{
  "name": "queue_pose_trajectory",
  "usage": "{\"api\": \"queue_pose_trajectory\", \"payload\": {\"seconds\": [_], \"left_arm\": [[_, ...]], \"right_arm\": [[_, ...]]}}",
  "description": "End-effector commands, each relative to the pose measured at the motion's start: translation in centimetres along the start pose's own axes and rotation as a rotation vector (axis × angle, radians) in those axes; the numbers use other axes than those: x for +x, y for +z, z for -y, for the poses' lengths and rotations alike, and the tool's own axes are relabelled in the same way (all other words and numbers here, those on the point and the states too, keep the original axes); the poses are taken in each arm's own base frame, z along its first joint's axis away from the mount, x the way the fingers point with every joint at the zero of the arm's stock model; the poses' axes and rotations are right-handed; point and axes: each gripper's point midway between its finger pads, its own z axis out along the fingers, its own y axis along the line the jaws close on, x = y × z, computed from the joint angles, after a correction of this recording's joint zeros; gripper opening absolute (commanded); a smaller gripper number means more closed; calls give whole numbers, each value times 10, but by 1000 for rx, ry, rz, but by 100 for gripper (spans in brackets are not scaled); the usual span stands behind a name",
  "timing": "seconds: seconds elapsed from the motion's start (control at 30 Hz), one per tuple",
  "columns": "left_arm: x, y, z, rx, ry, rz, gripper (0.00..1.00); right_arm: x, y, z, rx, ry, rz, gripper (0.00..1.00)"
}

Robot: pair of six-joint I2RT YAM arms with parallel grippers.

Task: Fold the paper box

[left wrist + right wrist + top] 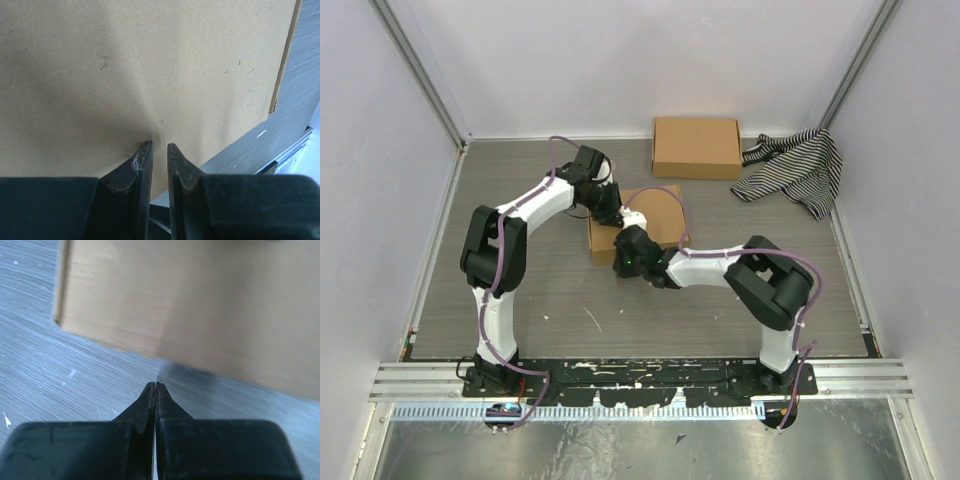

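The paper box (655, 212) is plain brown cardboard, lying roughly at the middle of the grey table (550, 285), partly hidden under both wrists. Its top looks flat and smooth, with a few small dents in the left wrist view, and a straight cut edge shows there at the right. Bare table lies open to the left of the box and on its near side. Farther back sits a second, closed cardboard box (696, 147), apart from the first. A striped cloth (795, 170) is bunched at the far right, against the wall. The left gripper (159, 146) is over the box's far left part. Its jaws stand a narrow gap apart, the tips against the cardboard face, with nothing seen pinched between them. The right gripper (156, 385) is at the box's near side, fully closed and empty. Its tips are over the table just beside the box wall, not touching it.
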Motion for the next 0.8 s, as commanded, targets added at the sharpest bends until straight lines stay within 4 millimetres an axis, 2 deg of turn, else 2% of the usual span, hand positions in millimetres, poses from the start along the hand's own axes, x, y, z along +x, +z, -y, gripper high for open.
{"api": "queue_pose_trajectory", "payload": {"seconds": [0.0, 0.13, 0.23, 0.37, 0.53, 0.67, 0.73, 0.77], "left_arm": [[33, 0, -16, -67, -2, -108, 26], [30, -10, -17, -92, 17, -89, 31], [22, -22, -20, -113, 24, -59, 33], [7, -44, -21, -126, 23, -10, 35], [-13, -77, -25, -151, 14, 67, 42], [-34, -115, -29, -166, -2, 183, 58], [-47, -142, -30, -182, 5, 278, 71], [-52, -155, -28, -188, 13, 320, 97]], "right_arm": [[-33, 24, -32, -66, -41, 82, 1], [-46, 40, -45, -73, -55, 96, 1], [-55, 40, -53, -96, -55, 110, 1], [-61, 23, -60, -135, -61, 124, 1], [-75, -14, -60, -156, -86, 173, 2], [-102, -55, -54, -135, -120, 268, 2], [-118, -75, -46, -89, -147, 323, 2], [-127, -85, -42, -67, -163, 347, 3]]}}
